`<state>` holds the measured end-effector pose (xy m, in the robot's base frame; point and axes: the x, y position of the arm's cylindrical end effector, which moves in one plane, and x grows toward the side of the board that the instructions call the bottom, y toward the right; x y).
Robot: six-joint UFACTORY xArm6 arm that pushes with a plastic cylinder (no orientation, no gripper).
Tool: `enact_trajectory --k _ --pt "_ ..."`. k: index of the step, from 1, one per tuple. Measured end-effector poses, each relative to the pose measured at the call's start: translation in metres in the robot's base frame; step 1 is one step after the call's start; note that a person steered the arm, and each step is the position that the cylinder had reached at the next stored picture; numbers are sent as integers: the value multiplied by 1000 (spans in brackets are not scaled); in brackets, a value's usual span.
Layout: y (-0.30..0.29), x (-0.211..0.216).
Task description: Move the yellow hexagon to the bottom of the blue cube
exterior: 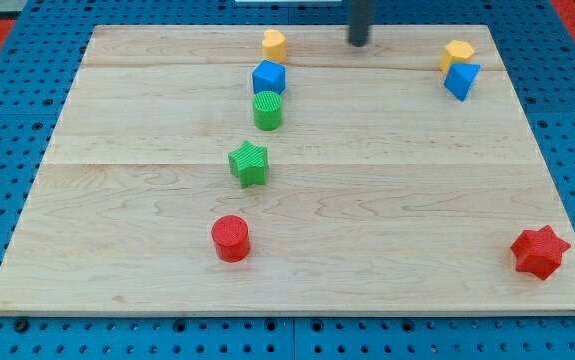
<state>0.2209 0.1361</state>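
Two yellow blocks stand near the view's top. One (457, 53) is at the top right and looks hexagonal. It touches the top of a blue angular block (461, 80). The other yellow block (274, 44) is at the top centre, just above the blue cube (268, 77). A green cylinder (268, 110) sits right under the blue cube. My tip (358, 43) is at the board's top edge, between the two yellow blocks. It is to the right of the centre yellow block and touches no block.
A green star (249, 163) lies below the green cylinder. A red cylinder (231, 238) stands at the lower centre-left. A red star (539, 251) is near the bottom right corner. The wooden board (117, 200) rests on a blue pegboard.
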Motion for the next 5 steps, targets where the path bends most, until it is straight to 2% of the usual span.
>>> enact_trajectory --k 1,2,3,5 --pt "80 -3" --pt "121 18" --pt "102 52" --pt "-27 79"
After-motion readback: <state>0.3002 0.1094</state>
